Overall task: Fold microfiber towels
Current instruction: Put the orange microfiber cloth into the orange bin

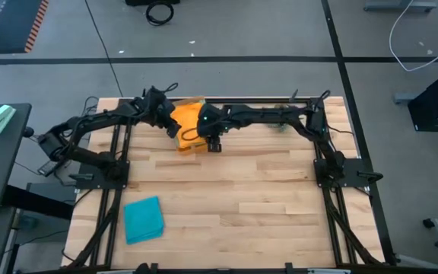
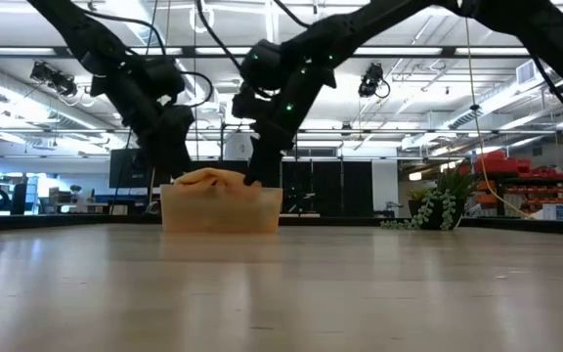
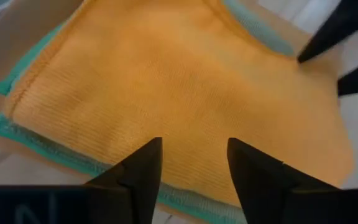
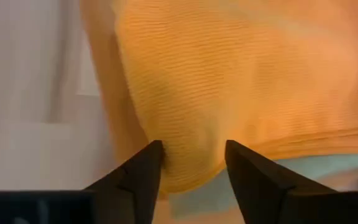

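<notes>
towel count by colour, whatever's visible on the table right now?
Orange towel, top of the pile in the tray: 1
Sage green towel, only its edge showing under the orange one: 1
Teal towel, folded near the table's front left: 1
Total visible: 3; any others in the pile are hidden.

Orange towel (image 1: 185, 122) in the high view: partly covered at its sides by both arms' wrists, a large patch shows between them. Tray (image 2: 221, 209) in the low view hides the towel's lower part; just a rumpled top shows above the rim. Both wrist views cut the cloth off at the edges. Green-edged cloth (image 3: 17, 127) beneath: only a thin border visible. Plant (image 2: 438, 210) is blurred.
</notes>
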### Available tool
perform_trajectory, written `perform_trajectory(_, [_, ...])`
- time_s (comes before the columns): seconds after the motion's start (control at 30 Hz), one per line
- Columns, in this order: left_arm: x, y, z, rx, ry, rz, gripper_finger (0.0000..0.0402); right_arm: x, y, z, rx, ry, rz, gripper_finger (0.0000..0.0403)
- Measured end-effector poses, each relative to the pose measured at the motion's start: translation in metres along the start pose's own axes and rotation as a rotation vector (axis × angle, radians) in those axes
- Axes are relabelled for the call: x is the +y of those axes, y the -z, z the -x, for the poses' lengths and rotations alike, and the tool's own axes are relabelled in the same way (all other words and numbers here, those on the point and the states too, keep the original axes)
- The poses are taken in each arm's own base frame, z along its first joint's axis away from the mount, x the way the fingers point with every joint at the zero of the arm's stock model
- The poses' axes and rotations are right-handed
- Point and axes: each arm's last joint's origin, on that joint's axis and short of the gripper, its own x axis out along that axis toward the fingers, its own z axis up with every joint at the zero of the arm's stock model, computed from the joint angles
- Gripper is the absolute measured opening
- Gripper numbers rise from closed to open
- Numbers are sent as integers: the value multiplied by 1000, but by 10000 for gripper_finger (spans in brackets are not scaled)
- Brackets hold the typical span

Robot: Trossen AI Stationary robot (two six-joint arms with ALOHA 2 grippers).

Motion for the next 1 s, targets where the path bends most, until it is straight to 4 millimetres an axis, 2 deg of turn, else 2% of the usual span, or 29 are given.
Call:
perform_trajectory(0.1, [2, 2, -6, 21, -1, 2, 196, 8, -3, 0, 6, 18, 50, 201])
perform_trajectory(0.17, [3, 3, -10, 43, -3, 8, 194, 9, -3, 0, -2, 5, 21, 208])
perform_trajectory(0.4, [6, 10, -18, 121, -12, -7, 172, -16, 3, 1, -36, -28, -119, 209])
perform_trajectory(0.67, [7, 13, -18, 150, -38, -27, 160, -66, 28, 3, -54, -315, -667, 209])
perform_trajectory(0.8, [7, 13, -18, 152, -40, -36, 162, -71, 26, 4, -57, -355, -912, 209])
perform_trajectory(1.0, [7, 13, -18, 152, -42, -35, 157, -67, 23, 3, -31, -320, -1092, 209])
